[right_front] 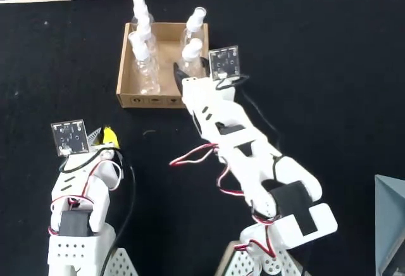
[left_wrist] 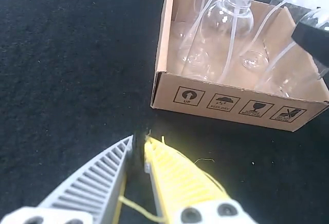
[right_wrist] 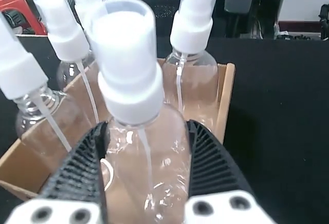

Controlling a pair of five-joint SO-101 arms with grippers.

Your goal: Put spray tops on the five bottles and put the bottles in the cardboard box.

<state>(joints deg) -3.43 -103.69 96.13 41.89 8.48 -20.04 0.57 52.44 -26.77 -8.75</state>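
1. The cardboard box [right_front: 150, 100] sits on the black tabletop [right_front: 329, 67] close to the far edge, a little left of the middle. Its near wall [left_wrist: 231, 103] carries a row of printed handling symbols.
2. All five clear bottles stand upright inside the box, each with a white spray top on.
3. The left row of bottles [right_front: 145, 32] is three bottles along the box's left wall, from the far left corner toward the near wall.
4. The far-right bottle [right_front: 195, 23] stands by the box's far right corner.
5. The held bottle [right_front: 192, 53] [right_wrist: 146, 188] is in the box's near right corner, just in front of the far-right bottle.
6. The right gripper [right_front: 190, 66] [right_wrist: 146, 149] reaches over the box's near right corner. Its black fingers [right_wrist: 77, 172] pinch the held bottle's body from both sides, below the spray top [right_wrist: 128, 59].
7. The left gripper [right_front: 106, 135] [left_wrist: 138, 143] hangs over the tabletop toward the near left corner, short of the box's near wall and apart from it. Its grey and yellow fingers are pressed together at the tips, with nothing between them.
8. Red and white wires [right_front: 190, 157] loop out beside the right arm.
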